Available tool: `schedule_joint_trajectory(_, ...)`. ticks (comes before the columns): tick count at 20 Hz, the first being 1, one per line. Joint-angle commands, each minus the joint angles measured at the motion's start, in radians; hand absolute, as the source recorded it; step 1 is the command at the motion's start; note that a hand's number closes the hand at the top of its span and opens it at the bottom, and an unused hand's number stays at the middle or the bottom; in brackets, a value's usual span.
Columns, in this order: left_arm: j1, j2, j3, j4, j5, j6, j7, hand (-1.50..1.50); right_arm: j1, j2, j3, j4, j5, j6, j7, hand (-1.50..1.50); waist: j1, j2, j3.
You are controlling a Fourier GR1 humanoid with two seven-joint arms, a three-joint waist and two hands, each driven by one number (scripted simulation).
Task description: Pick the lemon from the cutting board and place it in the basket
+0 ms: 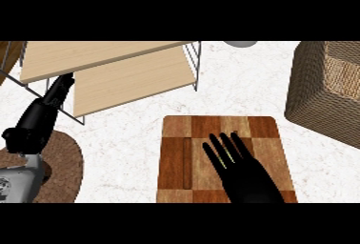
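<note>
While fingers lie straight, right hand (246, 174) covers cutting board (175, 143).

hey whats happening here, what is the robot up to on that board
The robot's black right hand lies over the checkered wooden cutting board, its fingers stretched flat. A thin sliver of yellow shows between them, probably the lemon underneath, so it is not lifted yet. The brown woven wicker basket waits at the counter's right edge. The left hand rests at the left by a light wooden shelf rack, touching nothing.
</note>
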Motion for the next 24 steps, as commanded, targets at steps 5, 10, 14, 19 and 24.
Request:
schedule_joint_trajectory(5,-0.031,-0.014,0.051,0.037,-0.002,-0.036,0.013,0.0,-0.025,0.081,-0.068,0.15,0.049,-0.086,-0.093,-1.5,0.001,0.001,0.0)
schedule_joint_trajectory(10,0.01,-0.028,0.039,-0.051,-0.022,-0.056,0.052,0.0,0.0,0.092,-0.1,0.203,0.062,-0.122,-0.153,-1.5,0.003,0.0,0.0)
schedule_joint_trajectory(14,-0.01,-0.023,0.075,0.036,-0.024,-0.086,-0.021,0.0,0.064,0.064,-0.112,0.174,0.089,-0.155,-0.196,-1.5,-0.001,0.0,0.0)
schedule_joint_trajectory(19,-0.033,-0.013,0.091,-0.022,-0.023,-0.098,0.051,0.0,0.036,0.076,-0.171,0.255,0.09,-0.166,-0.233,-1.5,0.001,0.0,0.0)
schedule_joint_trajectory(24,-0.018,-0.06,0.066,0.031,-0.079,-0.066,-0.025,0.0,0.066,0.04,-0.237,0.258,0.068,-0.195,-0.305,-1.5,-0.002,0.001,0.0)
